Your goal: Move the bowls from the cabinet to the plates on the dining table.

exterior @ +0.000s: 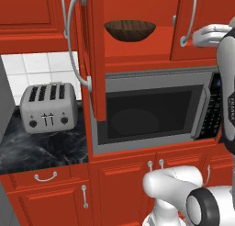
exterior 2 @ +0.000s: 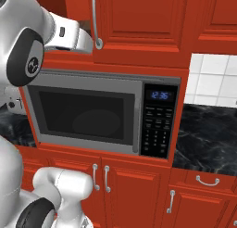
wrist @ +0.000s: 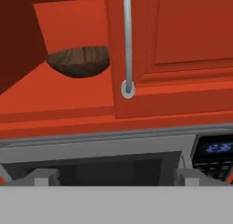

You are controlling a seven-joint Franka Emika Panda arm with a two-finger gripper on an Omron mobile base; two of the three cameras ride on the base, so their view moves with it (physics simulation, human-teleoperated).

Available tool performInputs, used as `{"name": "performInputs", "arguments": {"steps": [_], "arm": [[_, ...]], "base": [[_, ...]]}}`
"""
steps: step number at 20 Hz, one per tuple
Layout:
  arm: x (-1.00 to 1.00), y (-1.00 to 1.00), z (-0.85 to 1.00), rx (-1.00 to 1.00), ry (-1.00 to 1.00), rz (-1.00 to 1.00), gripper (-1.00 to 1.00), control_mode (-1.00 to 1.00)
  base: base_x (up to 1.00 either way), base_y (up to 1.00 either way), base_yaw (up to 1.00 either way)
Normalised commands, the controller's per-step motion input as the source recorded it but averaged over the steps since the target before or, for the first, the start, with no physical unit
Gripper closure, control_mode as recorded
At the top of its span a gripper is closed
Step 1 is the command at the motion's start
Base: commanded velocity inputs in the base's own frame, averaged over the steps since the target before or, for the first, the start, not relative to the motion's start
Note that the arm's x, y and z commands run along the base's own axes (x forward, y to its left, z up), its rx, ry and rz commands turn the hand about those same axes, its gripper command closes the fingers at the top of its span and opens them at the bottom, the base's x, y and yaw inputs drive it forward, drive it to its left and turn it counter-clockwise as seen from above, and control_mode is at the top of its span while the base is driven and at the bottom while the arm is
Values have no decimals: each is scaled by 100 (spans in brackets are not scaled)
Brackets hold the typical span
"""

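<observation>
A wide, shallow dark brown wooden bowl sits on the red shelf of the cabinet, whose left door stands swung open. In the hand view, the closed right door and its silver bar handle cover the right edge of this bowl. My gripper is open with nothing between its widely spread fingertips. It hovers in front of the cabinet, below and to the right of the bowl and well apart from it. The plates and the dining table are out of view.
A steel microwave is built in directly under the cabinet shelf. A silver toaster stands on the black marble counter to the left. Red drawers and lower doors run below.
</observation>
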Motion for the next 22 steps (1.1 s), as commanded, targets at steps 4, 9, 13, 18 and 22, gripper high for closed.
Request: {"name": "performInputs", "arguments": {"steps": [4, 9, 13, 18, 22], "arm": [[51, -26, -9, 8, -5, -19, -100, -100], [43, -22, 0, 7, -2, -9, -100, -100], [10, -13, 5, 7, 0, 2, -100, -100], [0, -10, 12, 3, 0, 15, -100, -100], [0, 0, 4, 0, 0, 19, -100, -100]], "base": [[0, 0, 0], [0, 0, 0], [0, 0, 0], [0, 0, 0], [0, 0, 0]]}}
